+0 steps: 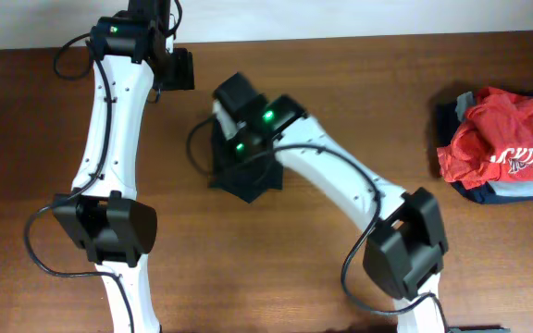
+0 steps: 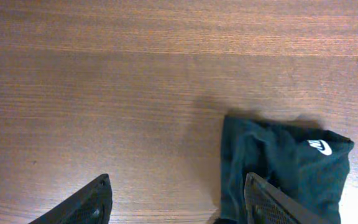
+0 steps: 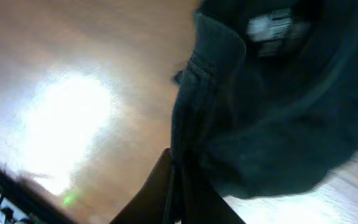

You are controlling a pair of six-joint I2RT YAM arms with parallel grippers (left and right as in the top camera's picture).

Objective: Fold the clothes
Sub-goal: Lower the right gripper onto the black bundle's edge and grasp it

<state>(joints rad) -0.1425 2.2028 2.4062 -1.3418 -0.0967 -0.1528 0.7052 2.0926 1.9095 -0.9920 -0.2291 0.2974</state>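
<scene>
The clothes, a black T-shirt (image 1: 244,179), lie bunched at the table's middle, mostly under my right arm. In the right wrist view my right gripper (image 3: 177,171) is shut on a fold of the black T-shirt (image 3: 272,118), whose white neck label (image 3: 269,25) shows at the top. In the left wrist view the black T-shirt (image 2: 278,165) with a small white logo (image 2: 320,147) lies at the lower right. My left gripper (image 2: 178,194) stands open over bare wood. Its right finger (image 2: 263,199) is over the shirt's edge. From overhead my left gripper (image 1: 179,69) sits up-left of the shirt.
A red shirt with white lettering (image 1: 507,139) lies on folded navy and grey garments (image 1: 489,192) at the right edge. The wooden table (image 1: 359,83) runs between that pile and the arms. The table's far edge meets a white wall.
</scene>
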